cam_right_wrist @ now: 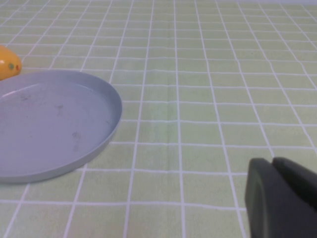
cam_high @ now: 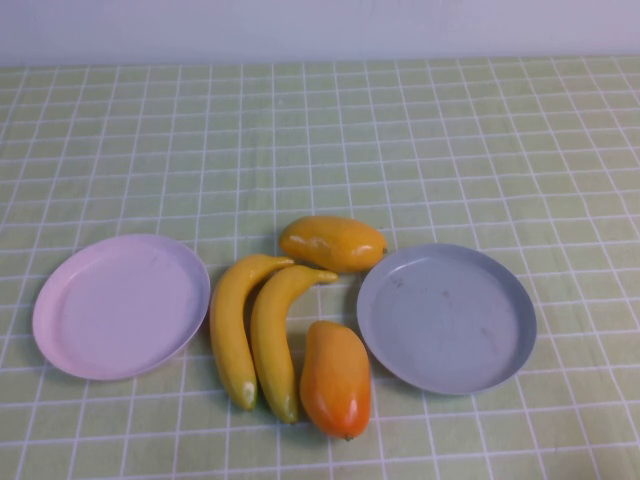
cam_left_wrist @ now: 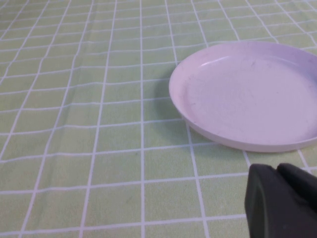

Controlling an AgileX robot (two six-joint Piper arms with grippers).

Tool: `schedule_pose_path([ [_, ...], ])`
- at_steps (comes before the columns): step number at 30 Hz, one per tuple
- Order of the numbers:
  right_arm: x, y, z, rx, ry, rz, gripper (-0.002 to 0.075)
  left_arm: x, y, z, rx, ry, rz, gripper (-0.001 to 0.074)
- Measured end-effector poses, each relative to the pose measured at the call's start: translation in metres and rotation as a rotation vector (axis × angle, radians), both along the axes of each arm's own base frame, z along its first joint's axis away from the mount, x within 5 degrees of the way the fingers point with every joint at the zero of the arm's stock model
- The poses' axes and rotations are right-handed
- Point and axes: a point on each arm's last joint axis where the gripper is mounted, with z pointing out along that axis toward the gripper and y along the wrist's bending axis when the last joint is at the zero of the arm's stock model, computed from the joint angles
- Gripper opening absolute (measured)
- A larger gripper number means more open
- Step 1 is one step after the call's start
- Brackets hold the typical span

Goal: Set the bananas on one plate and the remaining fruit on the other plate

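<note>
High view: no arms | left pincer (cam_left_wrist: 282, 201) beside pink plate (cam_left_wrist: 247, 94), right pincer (cam_right_wrist: 282, 198) beside grey plate (cam_right_wrist: 49, 124)

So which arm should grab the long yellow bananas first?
Probably the left. The long yellow bananas lie beside the pale pink plate, which the left gripper faces; the right gripper faces the grey-blue plate.

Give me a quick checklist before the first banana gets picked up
1. Grey-blue plate empty: ok.
2. Pink plate empty: ok.
3. Both bananas lying on the cloth between the plates, tops unobstructed: ok.
4. Two mango-like fruits off the plates, close beside the bananas: a tight fit for a grasp, not ok.
5. Left pincer near the pink plate, open or shut: shut.
6. Right pincer near the grey-blue plate, open or shut: shut.
</note>
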Motion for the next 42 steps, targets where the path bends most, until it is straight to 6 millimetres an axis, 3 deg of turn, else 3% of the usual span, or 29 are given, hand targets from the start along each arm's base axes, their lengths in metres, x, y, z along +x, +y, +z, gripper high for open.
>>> schedule_pose_path([
  [17,0.000,0.000,0.000,0.000,0.000,0.000,-0.0017,0.000,0.000,0.000,-0.034,-0.005,0.008,0.0000],
  [21,0.000,0.000,0.000,0.000,0.000,0.000,-0.0017,0.001,0.000,0.003,-0.132,-0.029,0.035,0.0000],
  [30,0.000,0.000,0.000,0.000,0.000,0.000,-0.0017,0.004,-0.001,0.017,-0.595,-0.177,0.113,0.0000],
  [42,0.000,0.000,0.000,0.000,0.000,0.000,-0.0017,0.003,-0.001,0.033,-0.760,-0.247,0.115,0.0000],
])
